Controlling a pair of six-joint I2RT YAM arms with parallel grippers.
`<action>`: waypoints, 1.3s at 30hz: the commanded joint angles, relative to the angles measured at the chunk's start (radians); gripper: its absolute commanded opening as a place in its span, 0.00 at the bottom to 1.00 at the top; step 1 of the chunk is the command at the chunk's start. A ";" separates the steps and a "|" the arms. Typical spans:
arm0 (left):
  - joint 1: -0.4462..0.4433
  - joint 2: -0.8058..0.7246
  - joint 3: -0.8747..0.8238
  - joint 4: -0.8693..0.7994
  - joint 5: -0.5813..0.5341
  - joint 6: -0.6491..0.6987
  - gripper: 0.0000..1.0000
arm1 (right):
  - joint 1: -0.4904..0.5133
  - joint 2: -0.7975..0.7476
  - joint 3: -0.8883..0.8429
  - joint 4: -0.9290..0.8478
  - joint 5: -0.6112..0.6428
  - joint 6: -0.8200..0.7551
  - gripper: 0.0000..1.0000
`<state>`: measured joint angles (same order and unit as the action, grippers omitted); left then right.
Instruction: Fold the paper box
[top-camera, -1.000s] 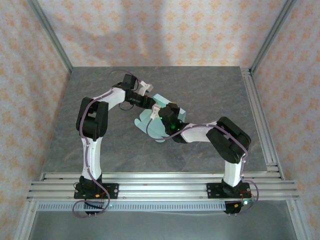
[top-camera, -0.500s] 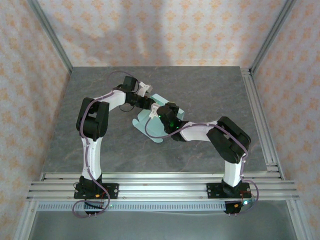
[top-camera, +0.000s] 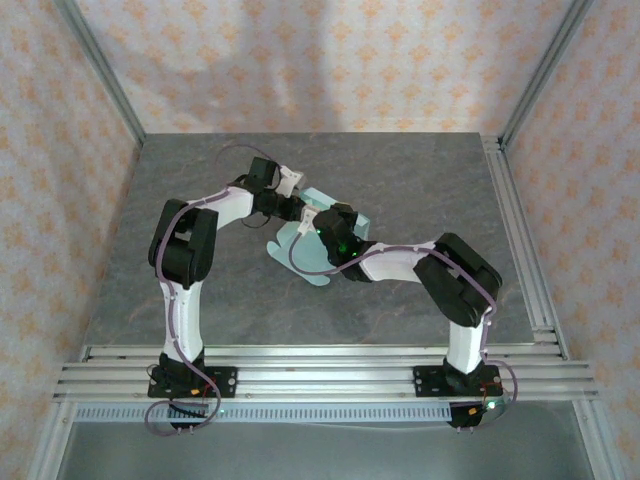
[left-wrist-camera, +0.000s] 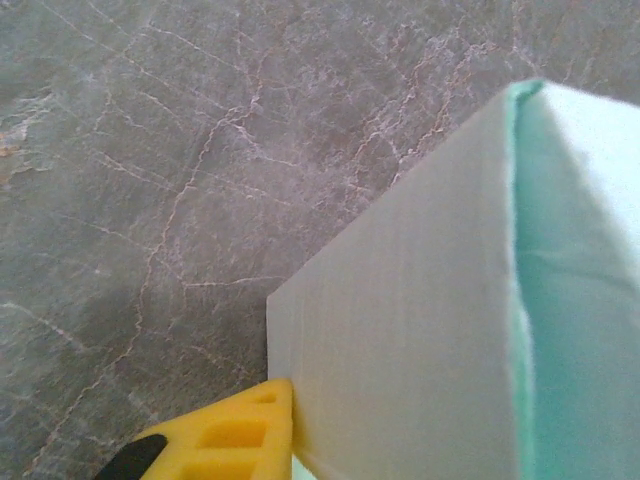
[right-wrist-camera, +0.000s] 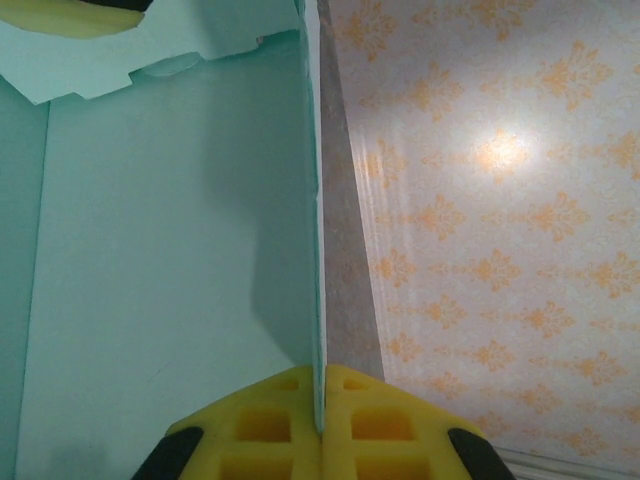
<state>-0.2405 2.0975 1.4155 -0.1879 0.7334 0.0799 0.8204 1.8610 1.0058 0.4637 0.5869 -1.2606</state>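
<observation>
Working on the paper box (top-camera: 296, 252), near the middle of the table (top-camera: 200, 300) and a shade toward the far edge, partly raised with one wall upright. Clamped on that thin upright wall with the right gripper (right-wrist-camera: 322, 405), both yellow pads shut tight on the card's edge. Pressing one yellow finger (left-wrist-camera: 235, 440) of the left gripper (top-camera: 296, 210) against the pale outer face of a neighbouring panel, right at a lower corner; cannot tell whether closed on the card or merely touching, with the other finger somewhere behind the panel. To do this fold well: hold the right pinch steady as an anchor, swing the left panel about the scored line rather than shoving sideways, keep pressure close to the crease to avoid buckling such thin card, and let go only after seating the flap. Hard to make out from above: both sets of fingertips and much of the box beneath the two wrists. Cut off in the wrist views: most of the creases, the flaps, and the box's far side.
</observation>
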 joint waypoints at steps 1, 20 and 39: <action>0.000 -0.058 -0.015 0.037 -0.042 -0.010 0.13 | 0.017 0.012 0.009 -0.035 -0.022 0.036 0.05; -0.015 -0.093 -0.047 0.056 -0.149 0.031 0.11 | -0.009 -0.351 -0.051 -0.287 -0.479 0.639 0.76; -0.200 -0.282 -0.267 0.198 -0.549 0.113 0.11 | -0.421 -0.333 0.164 -0.590 -1.014 1.490 0.68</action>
<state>-0.4137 1.8538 1.1660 -0.0326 0.2775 0.1513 0.4229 1.4971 1.1522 -0.0452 -0.2691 0.1055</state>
